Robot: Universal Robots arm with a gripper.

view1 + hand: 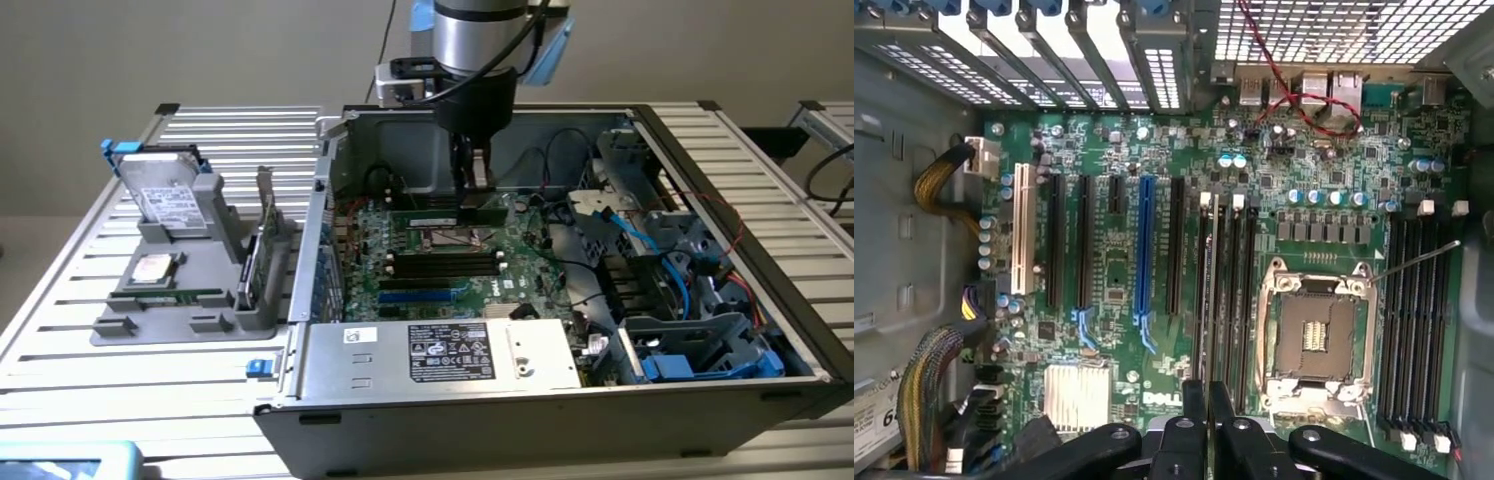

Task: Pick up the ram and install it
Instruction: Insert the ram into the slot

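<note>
A: Gripper state?
B: The gripper (474, 198) is lowered into the open sheet-metal PC case (534, 425). Its black fingers (1194, 425) are drawn almost together and pinched on the ram (447, 216).
A: Ram location?
B: It is held edge-up as a thin green stick with dark chips, over the green motherboard (1114, 250). From the wrist view it is seen as a narrow line running along the long black DIMM slots (1239, 290), just beside the square metal-framed CPU socket (1319, 335). It is not seated in a slot.
A: Outside the case?
B: On the ribbed aluminium table (60, 320), a grey moulded holder (200, 322) carries a silver hard drive (167, 195) and an upright expansion card (264, 220).
</note>
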